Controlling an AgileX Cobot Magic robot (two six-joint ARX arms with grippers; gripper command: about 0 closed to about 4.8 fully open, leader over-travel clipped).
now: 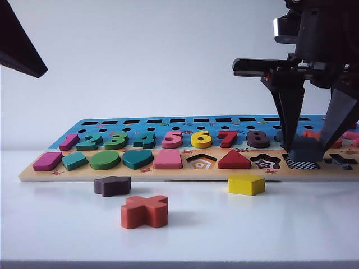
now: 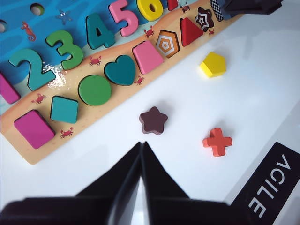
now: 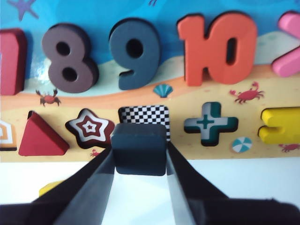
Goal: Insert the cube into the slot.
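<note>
Cube (image 3: 138,149) in right hand (image 3: 139,159) overhangs slot (image 3: 145,118) front edge.

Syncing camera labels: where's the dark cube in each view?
Exterior view: cube at right, clamped in the right gripper, above the checkered slot.
Left wrist view: cube not identifiable; only the right gripper's dark tip at the frame edge past the slot.
Right wrist view: cube centre, between the jaws, partly covering the slot.
Shared landmark: checkered slot beside the star cutout.

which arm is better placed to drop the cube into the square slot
Right: the right gripper already clamps the cube at the checkered slot. The left gripper is shut, empty, far off.
</note>
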